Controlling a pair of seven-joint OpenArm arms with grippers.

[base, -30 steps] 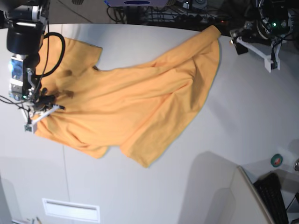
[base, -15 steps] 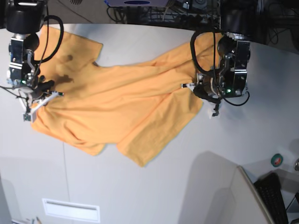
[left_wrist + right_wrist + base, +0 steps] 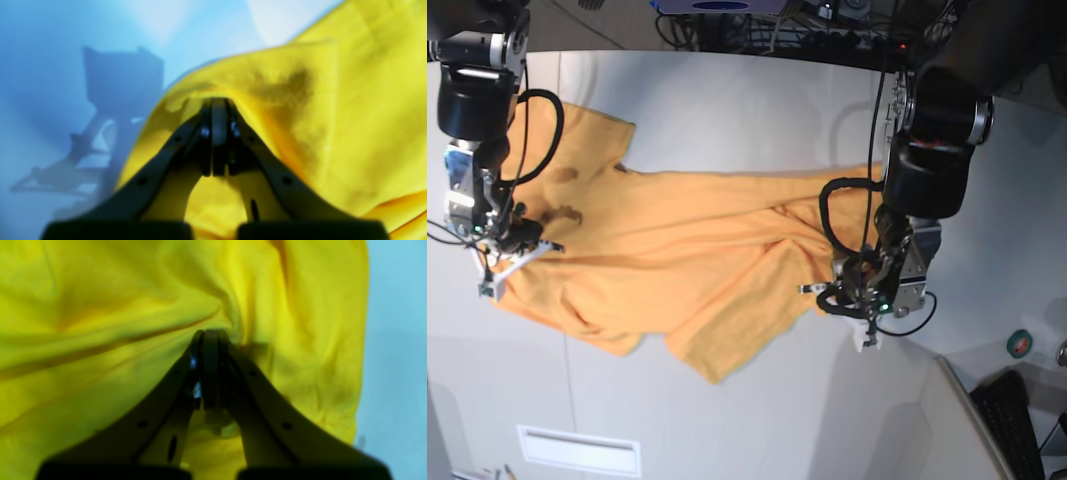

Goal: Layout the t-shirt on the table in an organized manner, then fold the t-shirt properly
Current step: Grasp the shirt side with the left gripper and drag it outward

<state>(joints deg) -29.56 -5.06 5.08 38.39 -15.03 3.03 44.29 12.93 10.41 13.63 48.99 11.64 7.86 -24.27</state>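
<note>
The left gripper (image 3: 852,298) has just clamped the t-shirt (image 3: 687,250) beside it; the right gripper (image 3: 512,235) stays clamped too, so spreading across the desk (image 3: 727,420) can begin.

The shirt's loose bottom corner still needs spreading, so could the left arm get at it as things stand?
Probably not yet: the left gripper is shut on the shirt, so it would have to let go first. Otherwise the corner lies bare on the table.

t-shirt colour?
Plain orange-yellow t-shirt; truest in the base view, since both wrist views tint it bright yellow.
</note>
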